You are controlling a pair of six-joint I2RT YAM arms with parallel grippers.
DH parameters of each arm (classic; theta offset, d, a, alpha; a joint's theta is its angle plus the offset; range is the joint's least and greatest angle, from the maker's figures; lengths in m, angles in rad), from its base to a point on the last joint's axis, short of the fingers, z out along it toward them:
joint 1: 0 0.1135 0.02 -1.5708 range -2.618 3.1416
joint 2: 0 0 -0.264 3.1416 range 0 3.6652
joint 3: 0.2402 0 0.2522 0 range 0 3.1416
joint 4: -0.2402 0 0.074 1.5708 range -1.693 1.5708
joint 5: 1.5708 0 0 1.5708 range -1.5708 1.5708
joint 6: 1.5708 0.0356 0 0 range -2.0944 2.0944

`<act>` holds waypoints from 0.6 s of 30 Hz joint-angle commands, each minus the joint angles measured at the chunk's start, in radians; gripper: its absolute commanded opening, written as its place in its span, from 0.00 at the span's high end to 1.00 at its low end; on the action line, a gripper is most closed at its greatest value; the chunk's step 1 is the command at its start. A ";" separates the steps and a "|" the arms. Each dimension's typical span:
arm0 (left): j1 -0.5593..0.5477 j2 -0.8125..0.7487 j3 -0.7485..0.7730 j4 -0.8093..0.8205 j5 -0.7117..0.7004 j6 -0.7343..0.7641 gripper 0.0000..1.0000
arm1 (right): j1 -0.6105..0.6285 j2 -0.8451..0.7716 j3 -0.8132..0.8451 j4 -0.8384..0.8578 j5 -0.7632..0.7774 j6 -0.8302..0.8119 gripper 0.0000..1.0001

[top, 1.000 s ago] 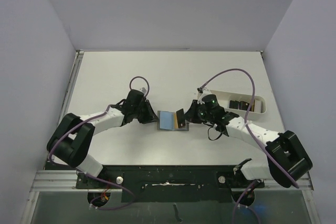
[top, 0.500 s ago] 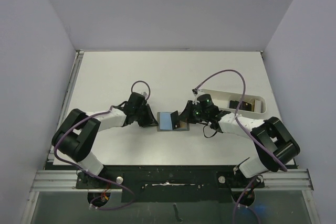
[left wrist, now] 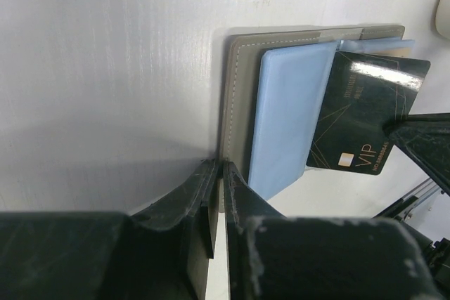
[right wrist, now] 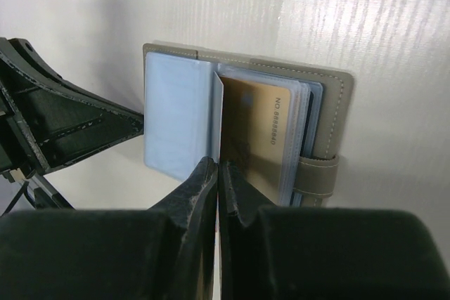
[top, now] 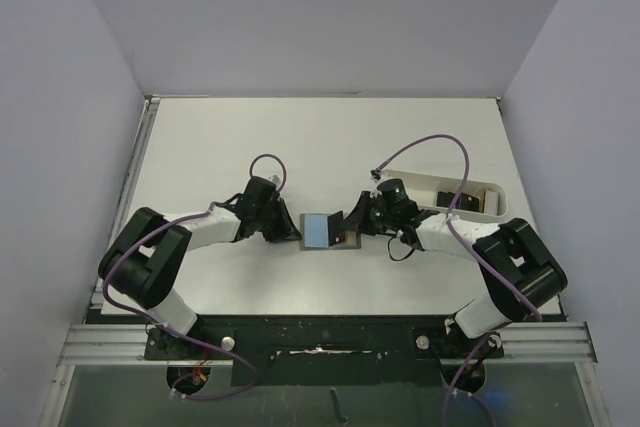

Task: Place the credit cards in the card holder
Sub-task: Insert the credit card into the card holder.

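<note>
Plainly the job is partway through. The holder [top: 322, 231] lies open in the middle of the desk [top: 330, 137], blue lining up. In the right wrist view a gold card [right wrist: 264, 131] already sits in one of its clear sleeves, so I judge one card stowed.

A second, black card [left wrist: 365, 114] is pinched in the right pincer [right wrist: 218, 166], whose fingers are pressed flat against its faces. It stands on edge over the fold, between the blue leaf and the stack of sleeves. Whether its leading edge has entered a pocket I cannot tell, and it is plainly not seated.

The left pincer [left wrist: 219, 170] is nearly pressed together. It appears to nip the outer edge of the grey cover on the side away from the card, steadying the holder.

What is left is to slide this card home, then fetch the rest. A few dark cards [top: 462, 198] lie in the white tray [top: 505, 202] at the desk's right side, well apart from the holder.

In the way:
- The sleeves are thin and lie close together, so the card could slip between the wrong leaves.
- The strap [right wrist: 316, 173] lies at the holder's outer edge, beside the sleeves.
- The right arm lies just in front of the tray, and its purple cable [top: 440, 139] arches above it.
</note>
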 commanded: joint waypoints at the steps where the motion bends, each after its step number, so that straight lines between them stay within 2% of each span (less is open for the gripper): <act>1: -0.011 0.002 -0.016 -0.028 -0.042 0.016 0.93 | -0.011 -0.016 -0.001 0.000 0.030 0.019 1.00; 10: -0.022 -0.002 -0.023 -0.028 -0.050 0.007 0.93 | -0.017 0.025 -0.010 0.054 -0.029 0.025 1.00; 18: -0.021 -0.079 0.002 -0.088 -0.043 -0.005 0.92 | -0.016 -0.104 0.010 -0.047 0.007 -0.008 1.00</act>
